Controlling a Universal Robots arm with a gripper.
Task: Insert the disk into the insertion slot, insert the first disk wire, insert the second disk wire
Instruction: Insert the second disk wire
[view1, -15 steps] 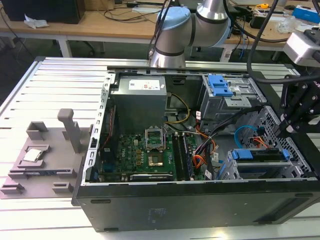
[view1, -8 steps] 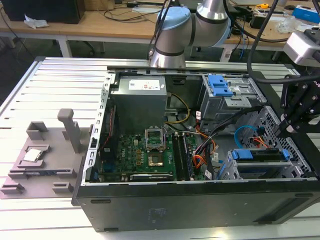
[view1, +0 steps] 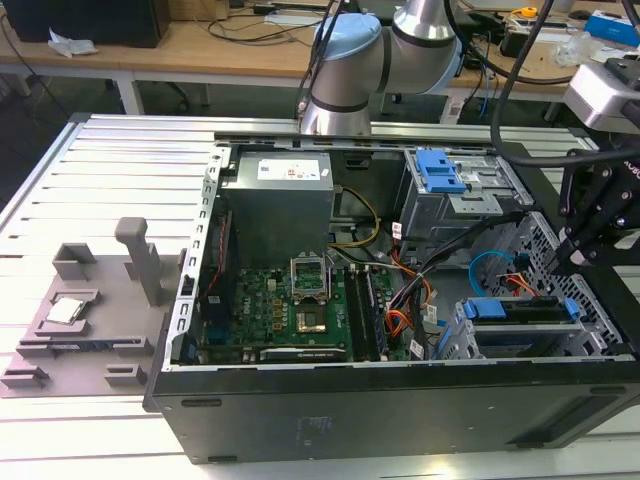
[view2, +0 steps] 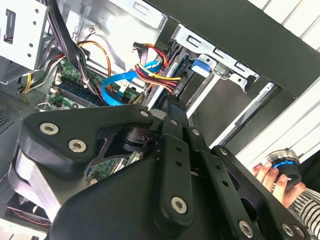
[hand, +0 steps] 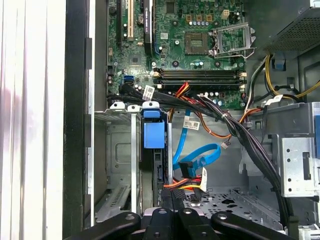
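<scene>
Exterior view: a slatted worktop (view1: 100, 160) carries an open computer case (view1: 400, 410). The arm (view1: 350, 70) stands behind the case's far wall with its elbow bent. Its wrist is at the exterior view's right, and the end effector (view1: 575, 255) points down above the slot (view1: 458, 345). The disk (view1: 520, 310) sits in that slot, its blue carrier showing at both ends. In the first wrist view the fingers (hand: 165, 220) are narrow, nearly together, with their tips just beside a red-and-yellow wire plug (hand: 186, 186). I cannot tell whether they pinch it.
</scene>
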